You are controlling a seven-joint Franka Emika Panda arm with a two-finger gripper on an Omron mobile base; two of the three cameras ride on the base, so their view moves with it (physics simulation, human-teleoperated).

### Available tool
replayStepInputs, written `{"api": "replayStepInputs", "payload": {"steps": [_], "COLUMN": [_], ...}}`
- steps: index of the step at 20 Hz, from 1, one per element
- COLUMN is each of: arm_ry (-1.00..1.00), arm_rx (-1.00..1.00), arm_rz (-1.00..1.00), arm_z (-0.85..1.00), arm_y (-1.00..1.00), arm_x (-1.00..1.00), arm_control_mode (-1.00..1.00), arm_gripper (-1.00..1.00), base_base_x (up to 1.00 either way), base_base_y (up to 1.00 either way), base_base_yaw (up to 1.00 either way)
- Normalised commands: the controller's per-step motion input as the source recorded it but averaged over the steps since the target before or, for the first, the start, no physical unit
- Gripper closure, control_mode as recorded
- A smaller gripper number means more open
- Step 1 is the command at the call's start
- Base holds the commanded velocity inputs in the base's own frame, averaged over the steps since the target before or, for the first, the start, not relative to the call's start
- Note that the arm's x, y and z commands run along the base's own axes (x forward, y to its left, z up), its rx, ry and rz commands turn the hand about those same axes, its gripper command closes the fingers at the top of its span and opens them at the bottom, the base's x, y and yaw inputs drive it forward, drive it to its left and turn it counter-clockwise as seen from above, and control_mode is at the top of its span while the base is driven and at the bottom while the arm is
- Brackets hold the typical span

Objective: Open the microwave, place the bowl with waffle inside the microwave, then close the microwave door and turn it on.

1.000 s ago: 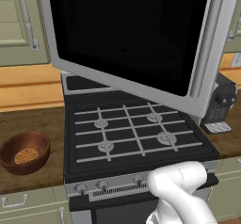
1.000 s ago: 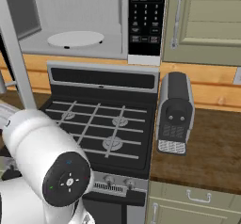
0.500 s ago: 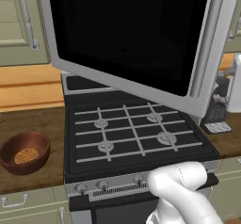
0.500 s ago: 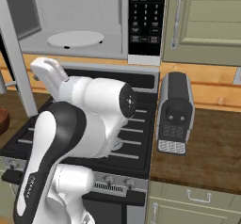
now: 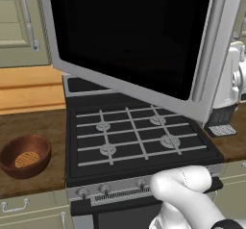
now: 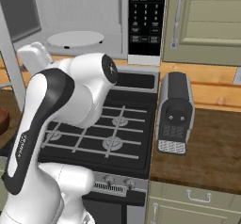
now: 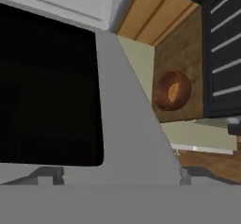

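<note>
The microwave door [image 5: 129, 35] stands swung wide open over the stove, its black glass facing the left base camera. Inside the microwave [image 6: 80, 11] the white turntable plate [image 6: 75, 38] sits beside the black button panel [image 6: 146, 20]. The reddish-brown bowl [image 5: 25, 155] rests on the counter left of the stove with the waffle [image 5: 26, 159] in it. My gripper [image 7: 117, 177] is open and holds nothing. It is high up near the door's inner face [image 7: 47, 86], with the bowl [image 7: 172, 90] and waffle [image 7: 173, 92] far below.
A black gas stove [image 5: 137, 136] lies under the open door. The grey coffee machine [image 6: 175, 112] stands on the counter right of it. Beige cabinets [image 6: 207, 20] flank the microwave. My white arm [image 6: 61, 100] rises over the stove front.
The arm has swung up from low in front of the stove and now rises high beside the door's free edge. Door, bowl and waffle have not moved.
</note>
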Motion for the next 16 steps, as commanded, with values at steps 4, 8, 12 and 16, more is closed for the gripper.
{"api": "replayStepInputs", "payload": {"steps": [4, 8, 12, 16], "arm_ry": [-0.24, -0.31, -0.11, 0.08], "arm_rx": [-0.07, -0.03, 0.01, 0.07], "arm_rz": [0.17, 0.16, 0.02, 0.0], "arm_z": [0.0, 0.02, 0.17, 0.2], "arm_y": [1.0, 1.0, 0.97, 0.52], "arm_x": [-1.0, -1.0, -0.16, 0.69], "arm_control_mode": [-1.0, -1.0, -1.0, -1.0], "arm_gripper": [-1.0, -1.0, -1.0, -1.0], "base_base_x": [0.0, 0.0, 0.0, 0.0], "base_base_y": [0.0, 0.0, 0.0, 0.0], "base_base_yaw": [0.0, 0.0, 0.0, 0.0]}}
